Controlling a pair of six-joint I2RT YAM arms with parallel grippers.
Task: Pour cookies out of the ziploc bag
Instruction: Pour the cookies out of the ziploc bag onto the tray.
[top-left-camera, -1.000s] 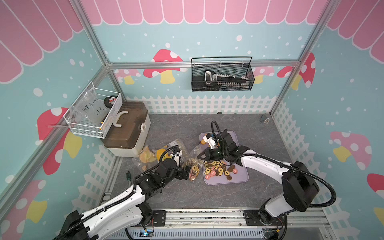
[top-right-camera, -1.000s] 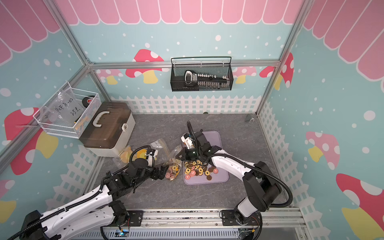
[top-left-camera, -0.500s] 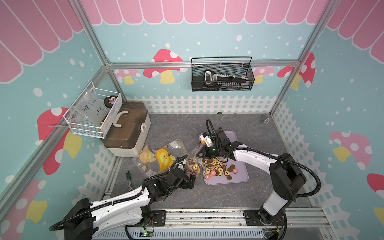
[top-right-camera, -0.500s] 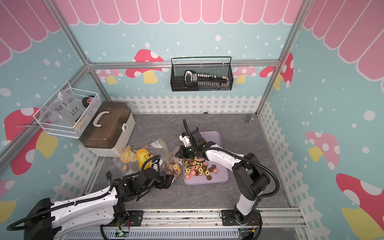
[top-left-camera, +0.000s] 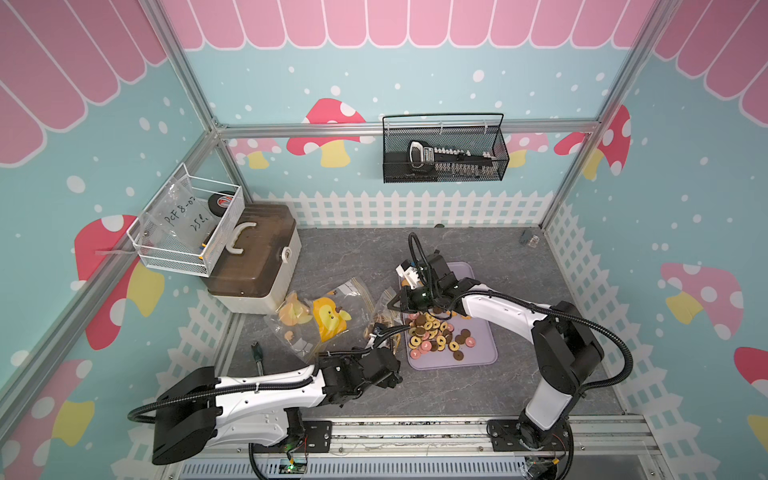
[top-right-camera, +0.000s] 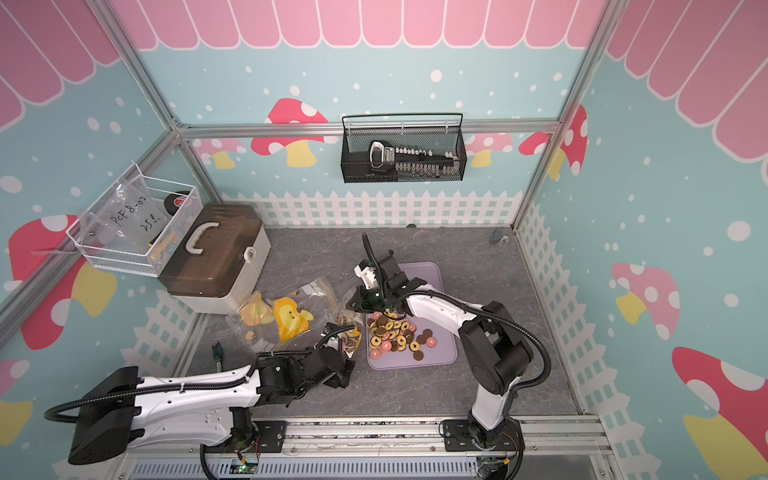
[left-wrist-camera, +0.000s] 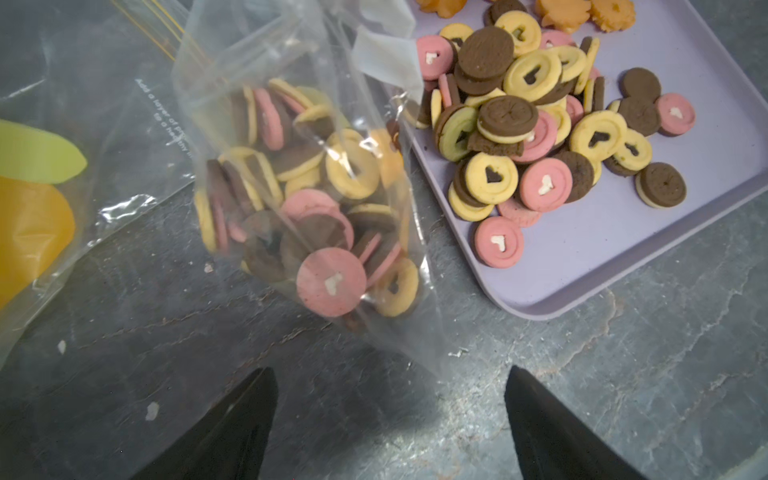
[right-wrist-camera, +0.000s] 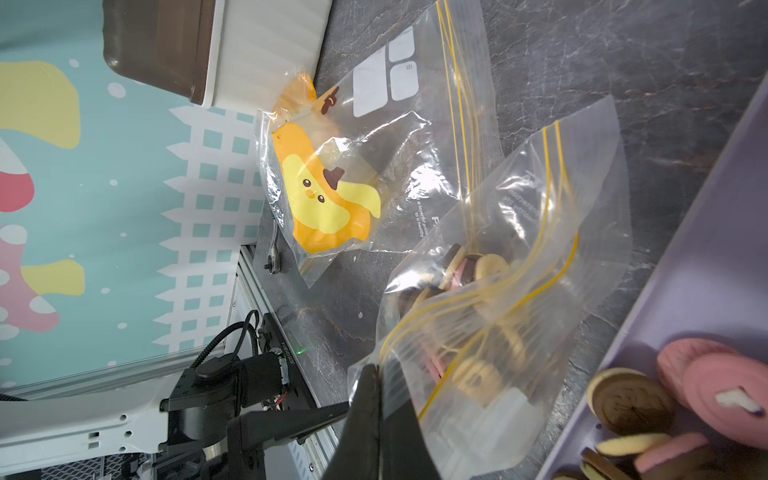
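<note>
A clear ziploc bag (left-wrist-camera: 307, 199) half full of cookies stood slumped on the grey tabletop (left-wrist-camera: 623, 395), just beside a lavender tray (left-wrist-camera: 623, 257), its open end lifted toward the tray's edge. The right fingers (right-wrist-camera: 365, 415) were pressed together on the film at the bag's rim, close to the yellow zip lines. The left fingers (left-wrist-camera: 232, 428) stood wide apart and held nothing, with the bag's bottom corner just ahead of them. A heap of brown, pink and yellow cookies (left-wrist-camera: 519, 124) lay on the tray, some with heart-shaped holes.

The bag looked light, limp and slick. Its thin film would likely fold or slide in a grip, and the cookies seemed brittle and apt to shift all at once. The bottom corner looked the best hold for tipping it.

The left wrist view showed the cookies packed inside and the free bottom corner. The pinch on the rim showed only in the right wrist view, which also took in a second bag (right-wrist-camera: 332, 187) holding a yellow duck-like toy. In both top views the ziploc bag was a small crumpled shape between the two arms.
</note>
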